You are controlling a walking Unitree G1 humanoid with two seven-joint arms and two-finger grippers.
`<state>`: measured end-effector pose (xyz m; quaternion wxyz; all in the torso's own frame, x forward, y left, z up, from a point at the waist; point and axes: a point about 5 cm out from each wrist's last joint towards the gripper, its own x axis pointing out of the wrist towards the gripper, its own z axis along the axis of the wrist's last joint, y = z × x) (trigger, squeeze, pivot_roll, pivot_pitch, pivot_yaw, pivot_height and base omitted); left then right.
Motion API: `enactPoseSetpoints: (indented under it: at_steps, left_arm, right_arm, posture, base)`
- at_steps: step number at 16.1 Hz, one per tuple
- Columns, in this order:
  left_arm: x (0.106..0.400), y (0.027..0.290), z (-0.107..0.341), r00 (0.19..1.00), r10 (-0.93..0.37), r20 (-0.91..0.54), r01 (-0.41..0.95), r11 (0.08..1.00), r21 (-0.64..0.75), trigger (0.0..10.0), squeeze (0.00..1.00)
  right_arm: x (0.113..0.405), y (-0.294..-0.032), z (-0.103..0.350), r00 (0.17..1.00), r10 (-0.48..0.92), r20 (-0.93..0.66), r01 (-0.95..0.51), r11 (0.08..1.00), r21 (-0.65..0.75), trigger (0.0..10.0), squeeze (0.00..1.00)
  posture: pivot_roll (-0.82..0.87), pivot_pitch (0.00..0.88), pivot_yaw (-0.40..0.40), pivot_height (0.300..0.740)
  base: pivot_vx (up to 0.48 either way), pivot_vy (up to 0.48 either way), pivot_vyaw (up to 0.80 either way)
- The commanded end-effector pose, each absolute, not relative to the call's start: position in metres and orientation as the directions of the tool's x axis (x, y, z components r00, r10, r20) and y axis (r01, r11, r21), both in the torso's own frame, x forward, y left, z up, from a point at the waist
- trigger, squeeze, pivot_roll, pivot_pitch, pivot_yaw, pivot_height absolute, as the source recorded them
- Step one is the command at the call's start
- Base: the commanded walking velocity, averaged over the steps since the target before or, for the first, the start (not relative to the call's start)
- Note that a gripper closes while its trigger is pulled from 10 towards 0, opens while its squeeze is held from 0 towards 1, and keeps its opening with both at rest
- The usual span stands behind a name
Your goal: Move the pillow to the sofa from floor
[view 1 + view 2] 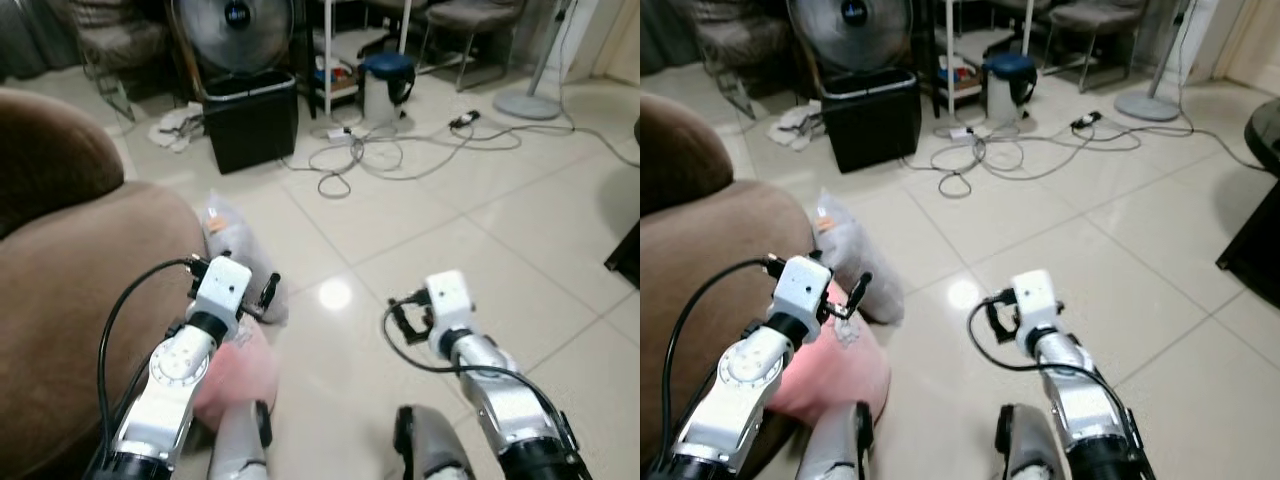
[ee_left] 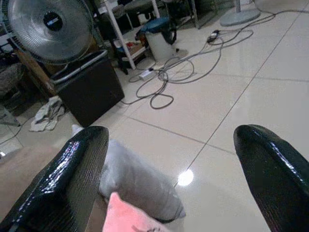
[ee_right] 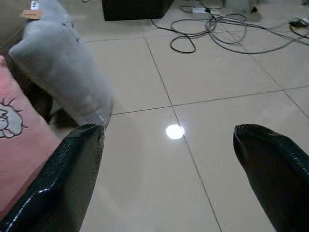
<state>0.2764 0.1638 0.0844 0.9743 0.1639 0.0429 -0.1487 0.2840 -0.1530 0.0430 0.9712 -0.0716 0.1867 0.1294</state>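
Tile floor (image 1: 1120, 250) lies bare ahead and to the right; brown sofa (image 1: 710, 250) edge bounds the left. 2 pillows on floor against sofa base: grey pillow (image 1: 855, 262), long axis running away from robot, and pink pillow (image 1: 835, 370) nearer. Left end effector (image 2: 169, 183) open above them; right end effector (image 3: 169, 179) open over tile. Cables (image 1: 1010, 150), fan (image 1: 850, 30) far back.
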Motion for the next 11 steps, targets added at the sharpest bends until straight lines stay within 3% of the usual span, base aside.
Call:
enactPoseSetpoints:
  at_steps: [1, 5, 6, 10, 11]
  left_arm:
    - [0.280, 0.169, 0.084, 0.955, -0.262, -0.141, 0.295, 0.899, 0.324, 10.0, 0.00]
    - [0.287, 0.188, 0.062, 0.943, -0.203, -0.264, 0.277, 0.918, 0.284, 10.0, 0.00]
    - [0.289, 0.190, 0.060, 0.939, -0.202, -0.277, 0.278, 0.922, 0.268, 10.0, 1.00]
    - [0.308, 0.226, 0.040, 0.929, 0.007, -0.371, 0.068, 0.979, 0.190, 10.0, 1.00]
    - [0.304, 0.232, 0.033, 0.918, 0.053, -0.393, 0.022, 0.982, 0.185, 10.0, 1.00]
  right_arm:
    - [0.287, -0.157, 0.047, 0.898, 0.224, -0.378, -0.284, 0.952, -0.113, 10.0, 0.00]
    - [0.284, -0.159, 0.047, 0.890, 0.242, -0.387, -0.315, 0.939, -0.138, 10.0, 0.00]
    - [0.283, -0.159, 0.049, 0.889, 0.251, -0.383, -0.324, 0.936, -0.138, 10.0, 0.00]
    - [0.280, -0.163, 0.064, 0.860, 0.353, -0.370, -0.442, 0.876, -0.193, 10.0, 0.00]
    - [0.275, -0.171, 0.068, 0.845, 0.371, -0.386, -0.470, 0.859, -0.204, 10.0, 0.00]
  posture:
    - [0.04, 0.000, 0.035, 0.566]
    - [0.03, 0.000, 0.030, 0.566]
    - [0.02, 0.000, 0.021, 0.566]
    - [-0.06, 0.000, -0.042, 0.566]
    - [-0.06, 0.000, -0.111, 0.566]
  base:
    - [0.000, 0.000, 0.00]
    - [0.000, 0.000, 0.00]
    - [0.000, 0.000, 0.00]
    - [0.000, 0.000, 0.00]
    - [0.000, 0.000, 0.00]
